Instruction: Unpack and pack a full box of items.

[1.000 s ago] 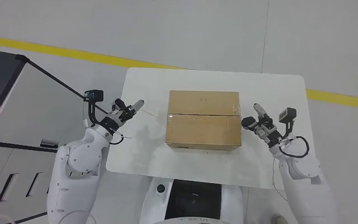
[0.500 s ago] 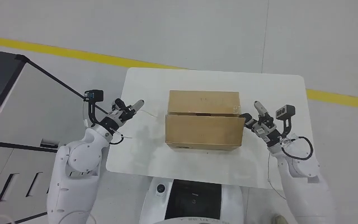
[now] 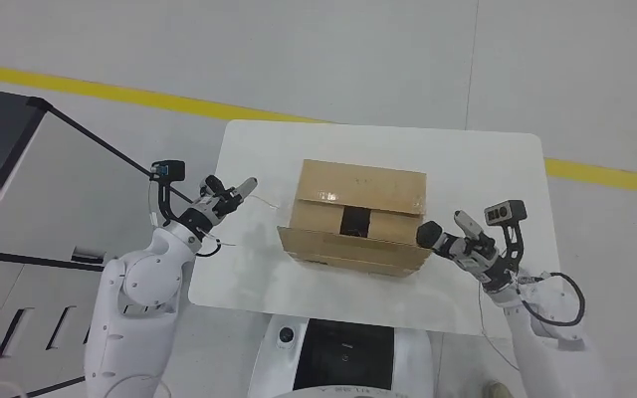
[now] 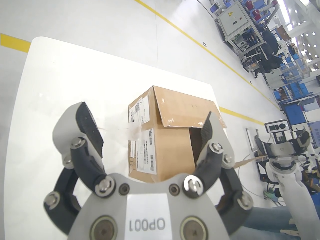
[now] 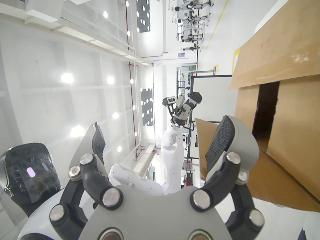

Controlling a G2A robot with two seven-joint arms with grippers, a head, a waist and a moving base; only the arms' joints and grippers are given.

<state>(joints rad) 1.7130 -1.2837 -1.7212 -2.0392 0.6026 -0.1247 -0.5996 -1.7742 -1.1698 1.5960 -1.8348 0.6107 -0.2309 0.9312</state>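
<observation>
A brown cardboard box (image 3: pixel 353 214) stands mid-table with white labels on its end (image 4: pixel 142 136). Its two top flaps are raised, and a dark gap (image 3: pixel 350 221) shows between them. My right gripper (image 3: pixel 448 231) is open at the box's right near corner, one finger (image 5: pixel 222 138) against the edge of the lifted near flap (image 5: pixel 262 176). The far flap (image 5: pixel 272 51) slopes up above the opening. My left gripper (image 3: pixel 231 192) hangs open over the table left of the box, apart from it, with nothing between its pads (image 4: pixel 86 128).
The white table (image 3: pixel 478 169) has bare room on every side of the box. A dark stand (image 3: pixel 20 129) with a thin rod is off the table's left side. A yellow floor line (image 3: pixel 109 95) runs behind.
My right gripper swung toward the table's near edge, and the near flap came up with it, opening a gap in the box top. The left arm has kept still.
</observation>
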